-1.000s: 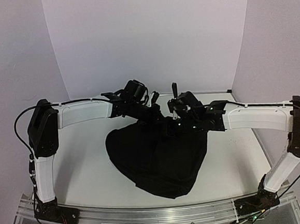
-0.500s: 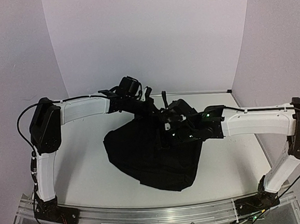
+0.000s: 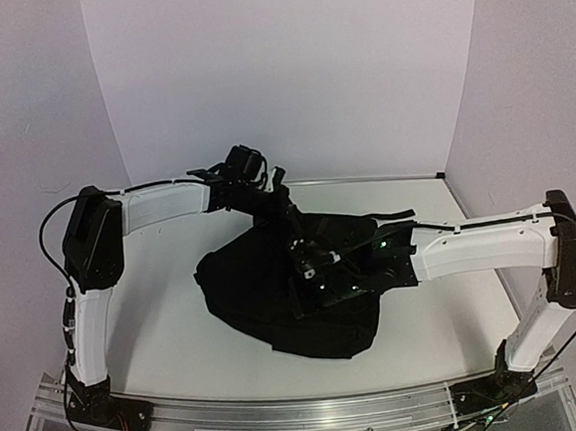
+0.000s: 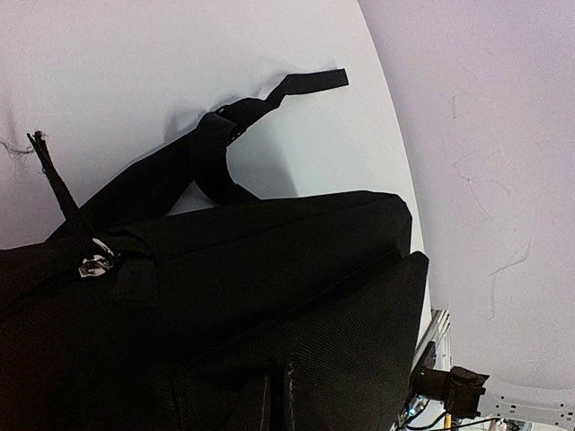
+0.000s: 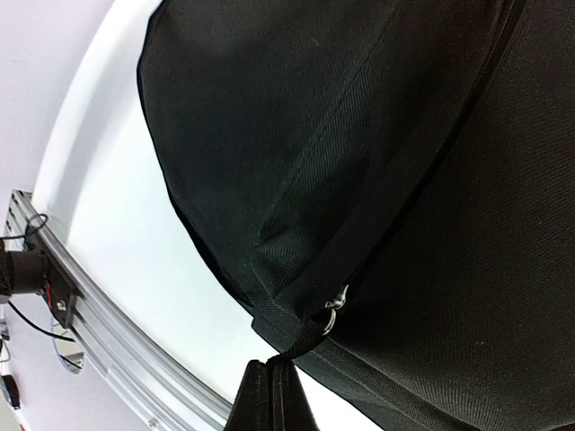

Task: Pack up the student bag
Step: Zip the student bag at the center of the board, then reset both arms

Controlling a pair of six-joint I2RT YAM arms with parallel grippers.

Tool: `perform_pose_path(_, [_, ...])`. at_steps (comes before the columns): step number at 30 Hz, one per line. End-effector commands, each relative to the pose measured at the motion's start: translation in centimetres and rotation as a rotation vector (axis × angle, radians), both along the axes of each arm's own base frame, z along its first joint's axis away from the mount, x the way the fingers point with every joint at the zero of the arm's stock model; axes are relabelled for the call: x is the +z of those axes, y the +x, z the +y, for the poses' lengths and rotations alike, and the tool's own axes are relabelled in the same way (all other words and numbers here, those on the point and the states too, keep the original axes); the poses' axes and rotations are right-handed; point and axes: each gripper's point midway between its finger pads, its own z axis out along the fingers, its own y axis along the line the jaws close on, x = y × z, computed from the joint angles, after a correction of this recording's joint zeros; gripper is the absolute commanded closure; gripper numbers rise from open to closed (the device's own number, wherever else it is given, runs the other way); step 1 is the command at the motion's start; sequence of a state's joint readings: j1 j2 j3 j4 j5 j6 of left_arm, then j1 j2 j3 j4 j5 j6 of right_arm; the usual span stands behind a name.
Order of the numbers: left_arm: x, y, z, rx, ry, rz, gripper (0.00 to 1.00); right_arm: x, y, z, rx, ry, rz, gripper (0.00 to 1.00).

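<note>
The bag (image 3: 265,307) lies slumped in the middle of the table (image 3: 166,315), a strap (image 4: 269,99) trailing off its far right side. The left gripper (image 3: 294,230) is at the bag's far edge; I cannot tell whether its jaws are apart or together. The right gripper (image 5: 272,382) reaches in from the right over the bag's top, jaws together, pinching a small black loop by a metal ring (image 5: 332,313)
</note>
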State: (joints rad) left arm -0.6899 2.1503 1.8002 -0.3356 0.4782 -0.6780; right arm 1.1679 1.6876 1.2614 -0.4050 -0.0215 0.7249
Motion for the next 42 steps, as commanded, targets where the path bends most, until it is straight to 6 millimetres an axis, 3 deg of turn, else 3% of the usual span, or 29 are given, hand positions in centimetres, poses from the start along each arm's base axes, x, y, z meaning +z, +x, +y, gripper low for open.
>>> perform_pose_path(1, [5.2, 7.2, 2.3, 0.165, -0.045, -0.236, 1.00, 0.2, -6.3, 2.3, 0.220, 0.019, 0.116, 1.00])
perform_pose_path(4, [5.5, 6.7, 2.2, 0.141, -0.051, -0.239, 1.00, 0.7, -5.8, 1.8, 0.206, -0.002, 0.082, 1.00])
perform_pose_path(6, [6.2, 5.8, 1.9, 0.088, -0.067, -0.253, 0.90, 1.7, -4.2, 1.3, 0.148, -0.027, 0.016, 0.59])
perform_pose_path(7, [6.7, 5.2, 1.8, 0.061, -0.073, -0.265, 0.78, 2.3, -3.5, 1.2, 0.121, -0.031, -0.014, 0.42])
perform_pose_path(9, [7.4, 4.1, 2.3, 0.038, -0.074, -0.283, 0.47, 3.8, -1.9, 1.2, 0.066, -0.026, -0.081, 0.18])
perform_pose_path(11, [8.0, 3.2, 3.4, 0.038, -0.054, -0.311, 0.27, 5.0, -0.3, 0.9, 0.018, -0.020, -0.131, 0.03])
perform_pose_path(16, [8.6, 1.9, 7.8, 0.097, 0.051, -0.358, 0.09, 7.8, 4.8, -0.9, -0.066, -0.002, -0.209, 0.02])
perform_pose_path(19, [7.9, 2.5, 12.4, 0.184, 0.099, -0.335, 0.05, 8.7, 8.6, -3.5, -0.127, -0.022, -0.258, 0.02])
perform_pose_path(24, [7.0, 3.0, 21.0, 0.340, 0.123, -0.300, 0.01, 8.1, 15.4, -10.7, -0.278, -0.059, -0.285, 0.02])
perform_pose_path(29, [6.9, 2.4, 30.0, 0.521, 0.166, -0.299, 0.00, 6.4, 19.6, -20.1, -0.441, -0.052, -0.253, 0.02])
perform_pose_path(35, [7.1, -0.2, 40.4, 0.776, 0.212, -0.314, 0.00, 6.6, 21.5, -32.5, -0.683, -0.021, -0.272, 0.02])
perform_pose_path(38, [8.1, -2.0, 43.3, 0.887, 0.276, -0.376, 0.00, 8.3, 21.5, -37.0, -0.787, -0.001, -0.345, 0.02])
perform_pose_path(42, [9.4, -4.2, 46.1, 1.030, 0.352, -0.491, 0.00, 11.1, 20.7, -40.5, -0.890, 0.017, -0.508, 0.02])
